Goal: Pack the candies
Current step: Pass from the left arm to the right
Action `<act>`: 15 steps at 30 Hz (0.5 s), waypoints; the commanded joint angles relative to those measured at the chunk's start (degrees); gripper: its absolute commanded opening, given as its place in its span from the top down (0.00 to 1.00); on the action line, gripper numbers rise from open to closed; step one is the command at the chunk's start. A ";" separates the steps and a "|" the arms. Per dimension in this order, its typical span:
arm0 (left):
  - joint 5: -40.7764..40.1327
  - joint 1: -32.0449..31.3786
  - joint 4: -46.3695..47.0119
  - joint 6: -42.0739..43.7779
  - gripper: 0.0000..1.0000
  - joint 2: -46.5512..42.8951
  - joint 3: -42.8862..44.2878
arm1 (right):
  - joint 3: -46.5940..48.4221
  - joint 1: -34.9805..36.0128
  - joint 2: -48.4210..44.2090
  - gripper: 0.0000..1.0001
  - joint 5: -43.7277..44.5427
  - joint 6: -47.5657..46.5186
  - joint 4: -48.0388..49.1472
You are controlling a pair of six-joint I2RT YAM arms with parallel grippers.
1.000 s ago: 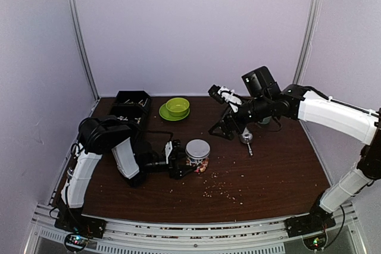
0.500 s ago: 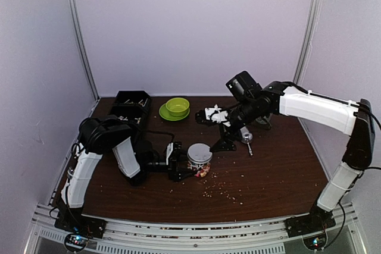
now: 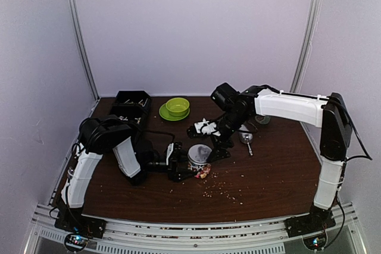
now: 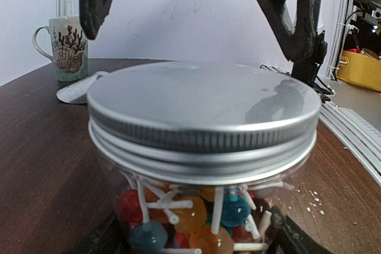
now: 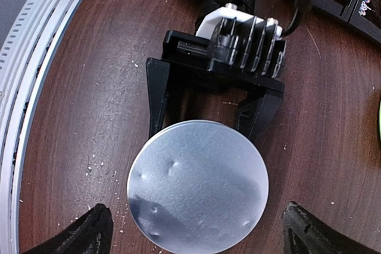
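Table first: near its centre you have the left gripper coming in from 9 o'clock, clamped on the jar below its lid. Your right gripper hangs over that lid from 1 o'clock, jaws spread wide, holding nothing. Candies sit inside the jar, behind its clear wall

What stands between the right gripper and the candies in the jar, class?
The silver lid sits closed on the jar, directly under the open right gripper, and covers the candies inside. The left gripper grips the jar's sides below the lid. Nothing else visible lies between.
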 commanded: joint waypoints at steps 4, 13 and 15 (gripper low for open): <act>1.16 0.23 -0.18 -0.58 0.27 2.50 0.55 | 3.18 0.33 2.56 0.00 -2.51 0.79 -0.63; 1.00 0.18 -0.18 -0.64 0.28 2.52 0.61 | 2.98 0.37 3.71 0.00 -2.44 1.29 -0.67; 0.98 0.23 -0.18 -0.67 0.28 2.57 0.64 | 2.92 0.42 3.99 0.00 -2.29 1.63 -0.41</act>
